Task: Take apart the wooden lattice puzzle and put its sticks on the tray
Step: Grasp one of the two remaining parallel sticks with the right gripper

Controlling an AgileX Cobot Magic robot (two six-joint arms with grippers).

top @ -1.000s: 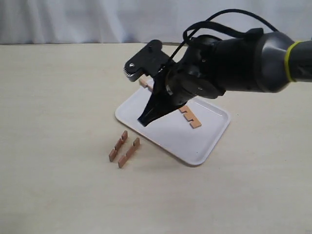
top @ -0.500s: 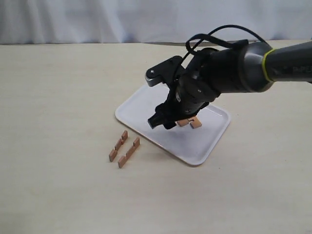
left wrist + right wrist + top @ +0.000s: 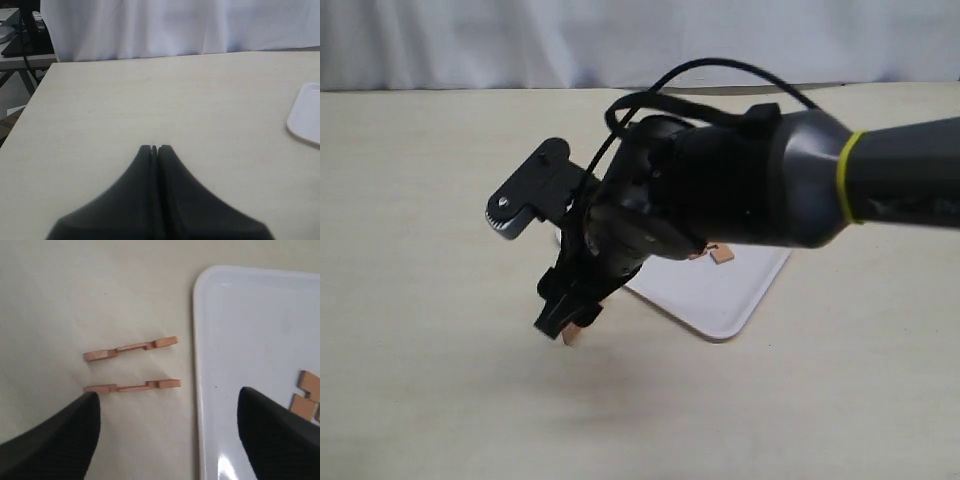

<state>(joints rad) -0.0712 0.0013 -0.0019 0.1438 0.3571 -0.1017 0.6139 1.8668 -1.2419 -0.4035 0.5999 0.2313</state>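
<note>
No assembled lattice puzzle shows, only loose sticks. In the right wrist view two notched reddish-brown sticks lie side by side on the table beside the white tray. More sticks rest on the tray at the frame's edge. My right gripper hangs open above the nearer stick and the tray rim, holding nothing. In the exterior view the right gripper covers the table sticks except one end; a stick shows on the tray. My left gripper is shut and empty.
The bulky right arm hides most of the tray and the table behind it in the exterior view. A white curtain backs the table, and the table's edge shows in the left wrist view with a tray corner.
The right arm swung from over the tray to the left and forward, so its open gripper now hangs over the two sticks on the table and hides them in the exterior view.
</note>
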